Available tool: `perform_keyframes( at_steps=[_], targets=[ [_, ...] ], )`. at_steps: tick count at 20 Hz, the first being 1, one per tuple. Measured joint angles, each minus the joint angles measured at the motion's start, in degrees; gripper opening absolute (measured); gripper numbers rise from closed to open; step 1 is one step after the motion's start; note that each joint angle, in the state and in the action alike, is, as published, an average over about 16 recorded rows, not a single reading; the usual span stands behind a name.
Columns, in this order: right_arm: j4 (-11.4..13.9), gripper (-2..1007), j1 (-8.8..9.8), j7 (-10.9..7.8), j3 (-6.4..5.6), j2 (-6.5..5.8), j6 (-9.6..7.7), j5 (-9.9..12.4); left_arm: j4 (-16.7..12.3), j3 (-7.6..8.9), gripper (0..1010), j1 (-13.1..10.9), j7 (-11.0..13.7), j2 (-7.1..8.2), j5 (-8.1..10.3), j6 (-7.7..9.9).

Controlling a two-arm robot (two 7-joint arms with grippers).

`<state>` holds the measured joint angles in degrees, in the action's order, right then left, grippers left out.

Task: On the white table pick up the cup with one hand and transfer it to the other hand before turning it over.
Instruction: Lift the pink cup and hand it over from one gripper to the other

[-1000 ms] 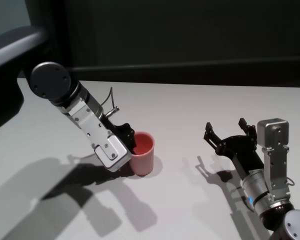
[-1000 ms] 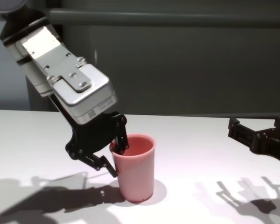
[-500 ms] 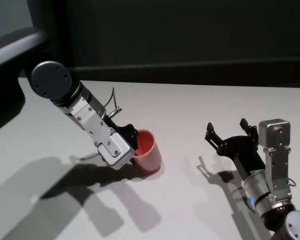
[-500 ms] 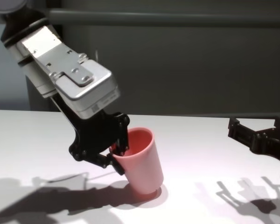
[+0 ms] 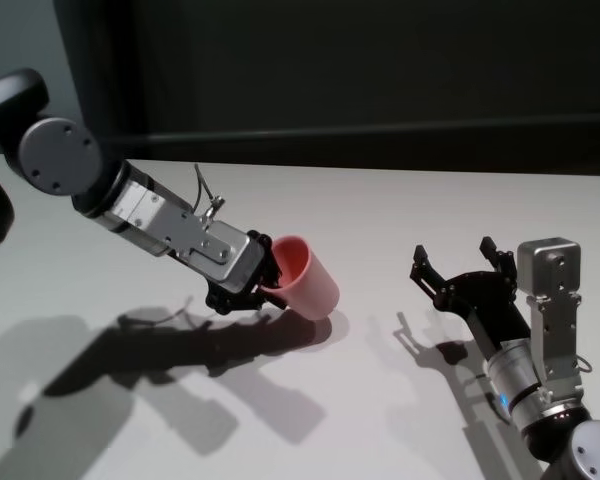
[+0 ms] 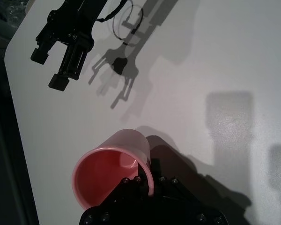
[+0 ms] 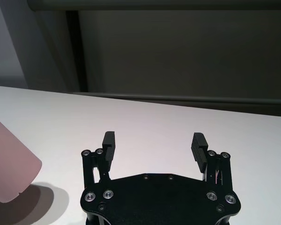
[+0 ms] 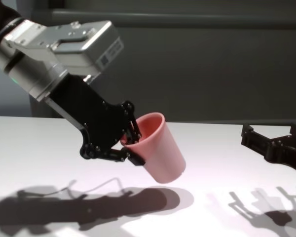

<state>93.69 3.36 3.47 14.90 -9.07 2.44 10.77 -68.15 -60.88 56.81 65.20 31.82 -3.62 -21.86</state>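
A: Starting on the left: the left hand (image 8: 130,143) is clamped on the cup (image 8: 160,153) by its rim, one finger inside the mouth and one outside. The cup is clear of the worktop (image 8: 207,163), hanging tilted over its middle with the base pointing toward the right edge.

B: A pinch on a thin rim like that is my worry. The sides are smooth plastic, so I'd judge the cup could pivot or slide out between the fingers if the arm swings sharply.

A: And if it drops from there it would likely roll, being tapered, possibly toward the near edge.

B: What about the other side?

A: The right hand (image 5: 460,270) sits low near the right edge, well apart from the cup, with its fingers spread wide and nothing between them.

B: So the handover is not yet made. The risk there, I think, is the angle: the base comes first and it is the narrow end, so a closing grip may squeeze the cup back out.

A: Also timing. If the left hand lets go before the right has closed firmly, the cup falls.

B: And the two hands could knock together, since the left fingers sit right at the rim.
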Motion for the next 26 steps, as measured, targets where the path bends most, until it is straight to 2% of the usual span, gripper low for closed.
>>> perform_keyframes(
  at_steps=[4, 9, 17, 21, 26],
  targets=[
    [0.0, 1002, 0.0, 0.0, 0.0, 0.0, 0.0, 0.0, 0.3, 3.72, 48, -2.2, -1.9, 1.25, 6.23, 2.2],
    [0.0, 1002, 0.0, 0.0, 0.0, 0.0, 0.0, 0.0, 0.4, 9.14, 48, -5.5, -4.1, 2.36, 15.0, 4.73],
    [0.0, 1002, 0.0, 0.0, 0.0, 0.0, 0.0, 0.0, -0.5, 17.43, 48, -11.6, -6.2, 2.13, 28.86, 7.61],
    [0.0, 1002, 0.0, 0.0, 0.0, 0.0, 0.0, 0.0, -1.4, 20.48, 48, -14.6, -6.7, 1.3, 34.46, 8.42],
    [0.0, 1002, 0.0, 0.0, 0.0, 0.0, 0.0, 0.0, -2.5, 23.04, 48, -17.9, -7.2, 0.03, 39.29, 8.91]
  ],
)
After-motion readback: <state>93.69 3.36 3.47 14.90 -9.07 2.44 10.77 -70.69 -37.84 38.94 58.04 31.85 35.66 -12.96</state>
